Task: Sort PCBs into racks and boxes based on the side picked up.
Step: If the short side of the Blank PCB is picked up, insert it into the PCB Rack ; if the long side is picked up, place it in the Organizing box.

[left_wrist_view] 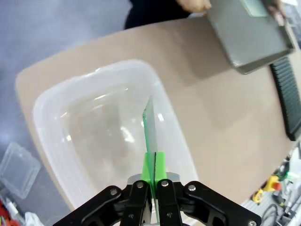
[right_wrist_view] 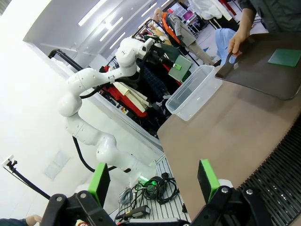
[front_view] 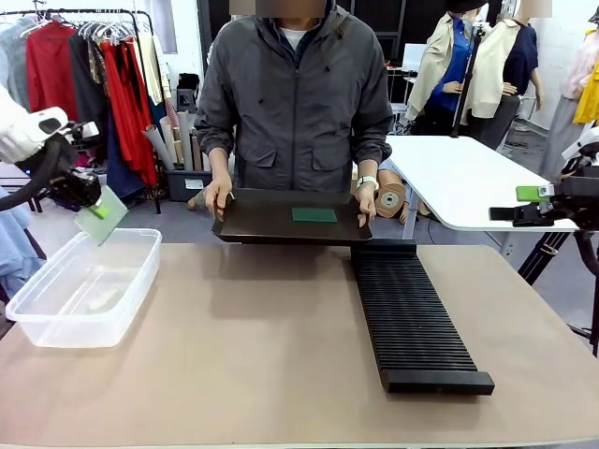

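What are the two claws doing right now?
Left gripper: shut on a PCB above the box.
Right gripper: open, holding nothing.

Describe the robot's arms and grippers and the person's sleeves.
The left arm is glossy white with rounded joints and a black cable. The left gripper and right gripper are black with bright green pads. The person wears grey jacket sleeves and a white wristwatch.

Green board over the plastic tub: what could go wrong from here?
1. The left gripper pinches the PCB by one edge only, tilted above the box; it might slip early or strike the rim.
2. The tray that the person holds carries a second PCB lying loose; a tilt could slide it off.
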### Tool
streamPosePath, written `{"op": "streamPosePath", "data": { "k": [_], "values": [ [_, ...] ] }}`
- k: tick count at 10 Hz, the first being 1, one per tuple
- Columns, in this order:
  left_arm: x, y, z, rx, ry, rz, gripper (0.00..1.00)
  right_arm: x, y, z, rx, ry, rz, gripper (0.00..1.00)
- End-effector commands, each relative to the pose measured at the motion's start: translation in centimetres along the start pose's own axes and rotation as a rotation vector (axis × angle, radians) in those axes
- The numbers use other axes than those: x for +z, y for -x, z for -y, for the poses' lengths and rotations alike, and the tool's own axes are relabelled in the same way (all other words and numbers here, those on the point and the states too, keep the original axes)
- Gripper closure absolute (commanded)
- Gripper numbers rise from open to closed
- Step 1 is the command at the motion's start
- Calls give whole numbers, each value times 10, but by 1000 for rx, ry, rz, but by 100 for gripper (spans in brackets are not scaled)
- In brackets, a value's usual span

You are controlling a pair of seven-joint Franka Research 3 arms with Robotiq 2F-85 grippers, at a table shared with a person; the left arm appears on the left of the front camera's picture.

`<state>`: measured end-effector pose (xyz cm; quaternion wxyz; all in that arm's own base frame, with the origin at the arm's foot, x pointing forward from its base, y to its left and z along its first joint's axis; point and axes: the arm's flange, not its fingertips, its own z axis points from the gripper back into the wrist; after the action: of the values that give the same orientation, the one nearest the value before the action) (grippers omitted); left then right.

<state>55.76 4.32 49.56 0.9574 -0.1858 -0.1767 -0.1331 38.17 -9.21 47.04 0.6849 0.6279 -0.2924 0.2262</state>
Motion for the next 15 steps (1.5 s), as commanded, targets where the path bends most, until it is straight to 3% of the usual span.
{"op": "streamPosePath", "data": {
  "k": [1,8,15],
  "values": [
    [-13,19,7,60,-81,-45,100,0,-1,-1,9,-7,0,0],
    [-81,45,-14,124,-86,-168,100,0,-1,-1,9,-7,0,0],
    [-124,51,-36,259,16,-169,100,0,-1,-1,9,-7,0,0]
  ]
}}
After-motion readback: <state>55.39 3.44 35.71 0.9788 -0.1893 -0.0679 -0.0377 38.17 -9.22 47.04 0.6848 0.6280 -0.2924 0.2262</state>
